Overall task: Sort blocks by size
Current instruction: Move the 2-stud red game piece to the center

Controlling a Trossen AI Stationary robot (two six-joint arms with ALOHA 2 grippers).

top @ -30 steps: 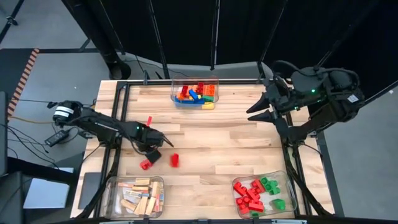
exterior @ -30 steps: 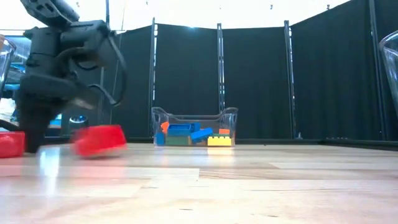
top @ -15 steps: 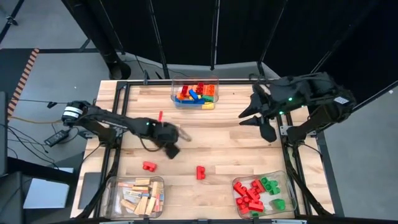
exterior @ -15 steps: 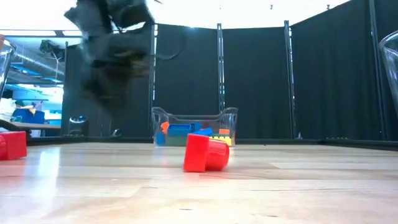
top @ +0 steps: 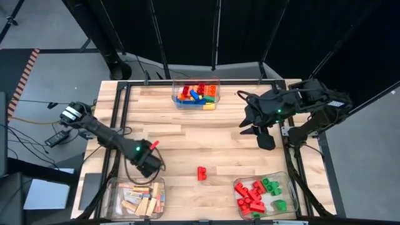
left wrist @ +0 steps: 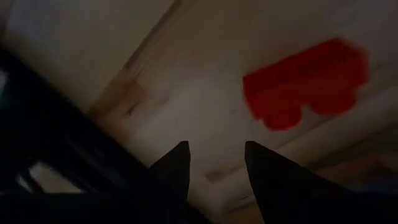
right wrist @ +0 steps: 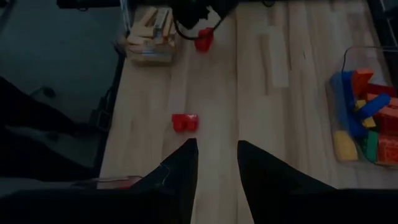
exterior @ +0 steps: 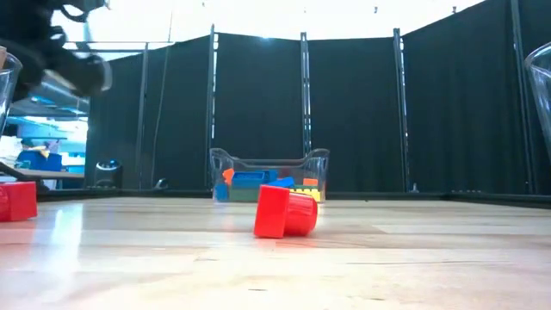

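One red studded block [top: 201, 173] lies on its side mid-table, nearer the front edge; it also shows in the low view [exterior: 286, 212]. A second red block [left wrist: 305, 81] rests flat on the wood at the front left [exterior: 17, 200], hidden under the arm in the high view. My left gripper [top: 150, 165] hovers over that spot, pointing down, open [left wrist: 214, 163], the block off to one side of its fingers. My right gripper [top: 255, 132] hangs high at the right, open [right wrist: 214, 162], with nothing between its fingers.
A clear bin of mixed coloured bricks [top: 197, 94] stands at the far edge. A bin of wooden bars [top: 140, 197] sits at the front left, just in front of my left gripper. A bin of red and green bricks [top: 261, 195] is at the front right.
One red block has slid and tumbled from front left toward the table's right and now lies still on its side. My left gripper swung up and toward the middle, then back toward the near left over the other red block. My right gripper has dipped and reached inward.
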